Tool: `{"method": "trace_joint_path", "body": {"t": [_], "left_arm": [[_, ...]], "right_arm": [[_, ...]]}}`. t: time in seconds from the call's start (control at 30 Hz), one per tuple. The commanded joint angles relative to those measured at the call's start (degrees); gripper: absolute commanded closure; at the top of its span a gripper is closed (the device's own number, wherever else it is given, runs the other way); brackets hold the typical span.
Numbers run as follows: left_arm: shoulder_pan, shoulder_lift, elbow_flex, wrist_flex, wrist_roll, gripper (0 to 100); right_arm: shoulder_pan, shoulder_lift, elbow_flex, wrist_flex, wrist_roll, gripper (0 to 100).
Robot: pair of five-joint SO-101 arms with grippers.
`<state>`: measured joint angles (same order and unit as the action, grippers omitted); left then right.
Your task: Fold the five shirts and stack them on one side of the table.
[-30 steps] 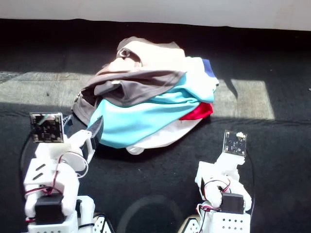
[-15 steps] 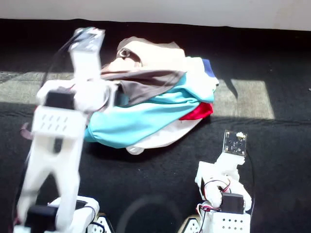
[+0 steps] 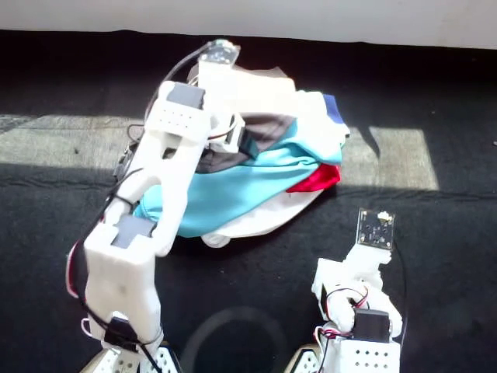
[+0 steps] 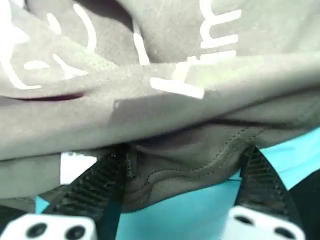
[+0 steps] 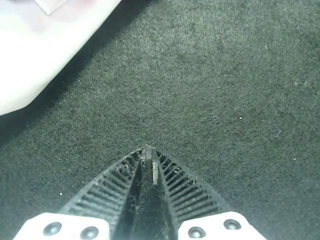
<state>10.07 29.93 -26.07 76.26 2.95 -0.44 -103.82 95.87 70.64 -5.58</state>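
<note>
Shirts [image 3: 279, 163] lie heaped, left tool [image 4: 185, 150] gaping wide against grey shirt [image 4: 150, 100].

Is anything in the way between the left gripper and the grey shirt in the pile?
Nothing visible. The left gripper is open right at the grey shirt, with a fold of its hem lying between the two fingers. The turquoise shirt lies underneath, not in between.

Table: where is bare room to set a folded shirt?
Bare black table lies right of the shirt pile, and in front of it beside the right arm. The middle is crowded: the left gripper sits in the pile.
</note>
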Motion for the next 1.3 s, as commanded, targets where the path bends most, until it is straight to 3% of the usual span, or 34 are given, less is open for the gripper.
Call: {"method": "trace_joint_path", "body": {"t": [0.0,0.07,0.2,0.23,0.53,0.83,1.0,1.27], "left_arm": [[0.13,7.34,-5.41,2.73,-5.98,67],[-1.19,11.65,-6.64,4.66,-9.93,71],[-6.55,16.57,-11.3,10.46,-10.9,98],[-8.57,17.01,-12.7,11.87,-10.2,100],[-36.53,17.01,-31.78,21.36,-9.58,99],[-65.36,17.27,-57.45,23.21,-20.22,99],[-72.66,17.36,-62.29,23.3,-21.98,99],[-75.74,16.92,-62.81,23.38,-21.98,98]], "right_arm": [[-0.31,-0.04,7.25,0.22,-0.62,99.0],[-0.31,-0.04,7.25,0.22,-0.62,99.0],[-0.31,-0.04,7.25,0.22,-0.62,99.0],[-0.31,-0.04,7.25,0.22,-0.62,99.0],[-0.31,-0.04,7.25,0.22,-0.62,99.0],[-0.31,-0.04,7.25,0.22,-0.62,99.0],[-0.31,-0.04,7.25,0.22,-0.62,99.0],[-0.31,-0.04,7.25,0.22,-0.62,99.0]]}}
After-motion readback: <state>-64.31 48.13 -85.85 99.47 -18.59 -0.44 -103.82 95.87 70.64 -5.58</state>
